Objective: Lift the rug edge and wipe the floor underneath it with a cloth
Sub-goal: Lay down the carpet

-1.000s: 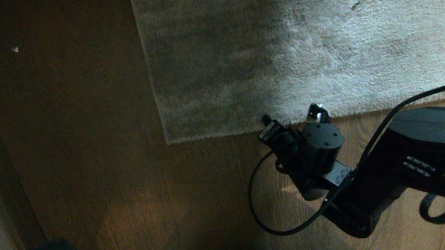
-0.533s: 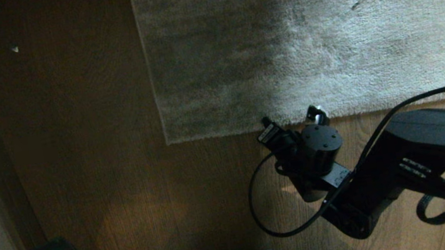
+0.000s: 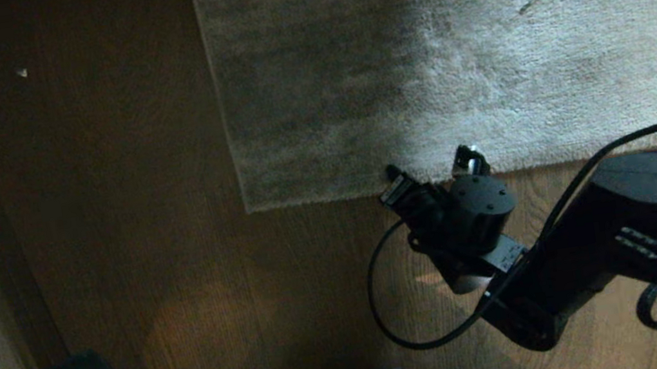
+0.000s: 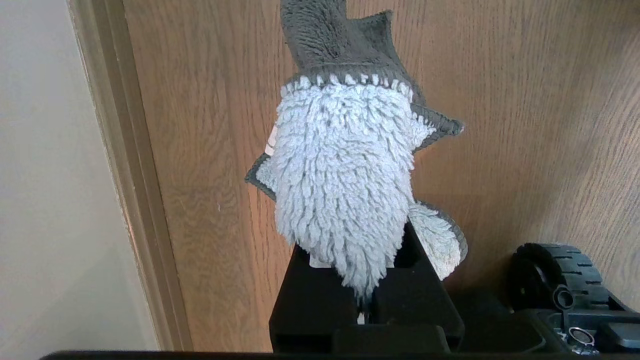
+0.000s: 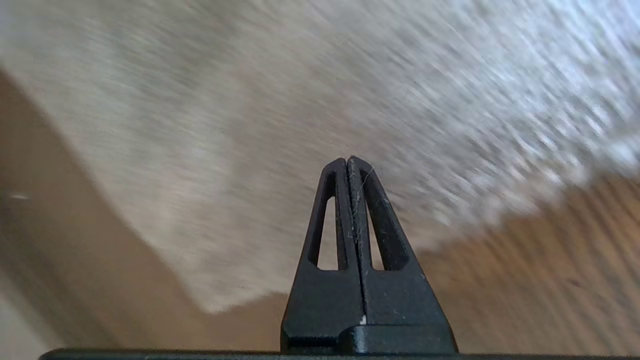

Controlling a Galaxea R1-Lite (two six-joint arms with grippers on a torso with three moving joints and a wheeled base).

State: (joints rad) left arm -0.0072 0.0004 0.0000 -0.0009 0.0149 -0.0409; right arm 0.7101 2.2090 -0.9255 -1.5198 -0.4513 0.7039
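Rug edge approached by right gripper
Its fingers are pressed together, empty, over the flat rug; the cloth is pinched by the left gripper above the floor.

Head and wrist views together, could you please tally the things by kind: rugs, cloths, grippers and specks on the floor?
Rugs: 1, the rug lying flat on the floor.
Cloths: 1, the cloth in the shut left gripper.
Grippers: 2, counting the right gripper, shut and empty above the rug edge.
Pale specks on the floor: 1, the speck.
Total: 5.
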